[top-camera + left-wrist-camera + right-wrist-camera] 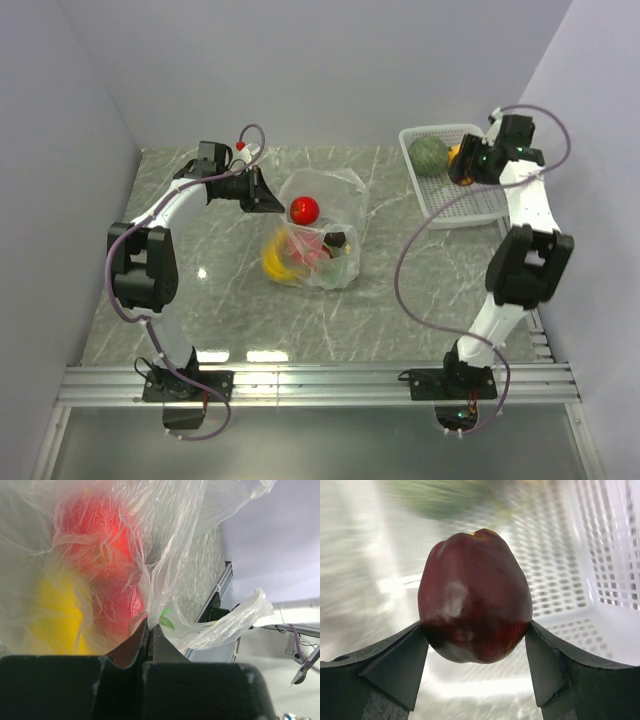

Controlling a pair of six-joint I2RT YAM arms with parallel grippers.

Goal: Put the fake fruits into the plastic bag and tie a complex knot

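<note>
The transparent plastic bag (335, 215) lies mid-table with a red ball (304, 209) at its mouth and a yellow banana shape (274, 262) and a magenta-red piece (305, 250) inside. My left gripper (268, 197) is shut on the bag's left edge; in the left wrist view the film (170, 545) is pinched between the closed gripper (150, 626), with red (100, 535) and yellow (55, 610) fruit blurred behind it. My right gripper (462, 167) is over the white basket, shut on a dark red glossy fruit (475, 595). The green melon (430, 155) lies in the basket.
The white lattice basket (470, 205) stands at the back right; its wall shows in the right wrist view (605, 565). An orange-yellow piece (455, 152) shows next to the right gripper. Grey walls close in at left, back and right. A metal rail (320, 380) runs along the near edge.
</note>
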